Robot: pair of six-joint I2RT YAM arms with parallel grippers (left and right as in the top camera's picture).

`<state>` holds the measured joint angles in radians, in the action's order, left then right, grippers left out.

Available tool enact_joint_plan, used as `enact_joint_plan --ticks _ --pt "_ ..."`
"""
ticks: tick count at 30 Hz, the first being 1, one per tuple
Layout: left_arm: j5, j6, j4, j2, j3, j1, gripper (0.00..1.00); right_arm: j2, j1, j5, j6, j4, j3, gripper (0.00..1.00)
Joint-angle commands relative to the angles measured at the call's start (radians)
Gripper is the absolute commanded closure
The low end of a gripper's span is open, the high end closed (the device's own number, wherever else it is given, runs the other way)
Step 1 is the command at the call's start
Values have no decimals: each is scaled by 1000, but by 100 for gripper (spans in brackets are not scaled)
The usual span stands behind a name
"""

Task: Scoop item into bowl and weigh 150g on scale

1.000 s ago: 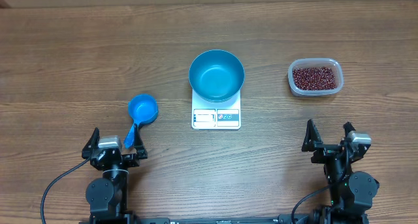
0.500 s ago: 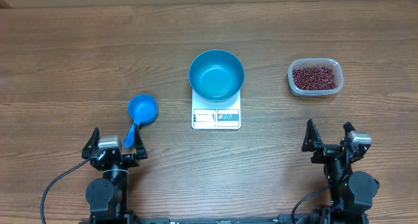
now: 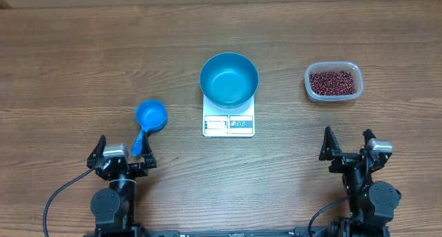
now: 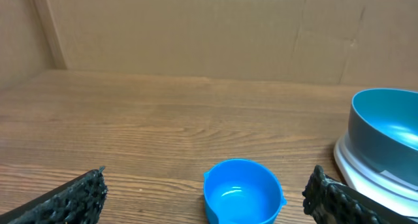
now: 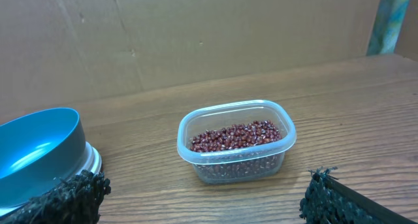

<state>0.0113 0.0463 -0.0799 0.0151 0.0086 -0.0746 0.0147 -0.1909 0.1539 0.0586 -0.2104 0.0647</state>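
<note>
Apparently nothing has changed over the last second: both arms sit parked at the near edge of the table [image 3: 69,57], and no object has shifted. I take that to mean the task has not properly begun, with no scooping or weighing done yet. The left claw [image 3: 123,140] is spread as wide as it goes and holds nothing. The right claw [image 3: 347,135] is spread just as wide and is also empty. The beans [image 3: 334,82], small and dark red-brown, lie in a heap inside a clear tub [image 3: 306,81] on the right side of the table. The tub is straight ahead of the right claw but well apart from it. From the right wrist it shows centred between the two fingers, with bare wood in between. The bowl [image 3: 229,79], deep, blue and empty, sits on the white scale [image 3: 228,125] at the middle of the table, between the two arms and farther out than either. A small blue scoop [image 3: 150,115] lies just ahead of the left claw. Its cup faces up and its handle points back toward the claw's inner finger. Whether the handle touches that finger I cannot tell. By my reading, the likely first step is for the left claw to take hold of the scoop.
</note>
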Motion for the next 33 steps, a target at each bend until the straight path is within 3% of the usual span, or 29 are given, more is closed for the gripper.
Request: enact_joint_plan --ticks 1,11,21,27,33 --pt "-37 30 -12 -10 3 -8 0 -11 0 5 -4 6 -2 0" --pt "-51 40 -135 -10 67 -8 0 -11 0 5 -4 6 -2 0" --pt "0 36 -299 26 270 -8 0 -11 0 5 -4 6 -2 0" --pt "-11 27 -398 190 427 -8 1 -11 0 5 -4 6 -2 0" --pt "-36 -1 -539 463 679 -8 0 -11 0 5 -4 6 -2 0"
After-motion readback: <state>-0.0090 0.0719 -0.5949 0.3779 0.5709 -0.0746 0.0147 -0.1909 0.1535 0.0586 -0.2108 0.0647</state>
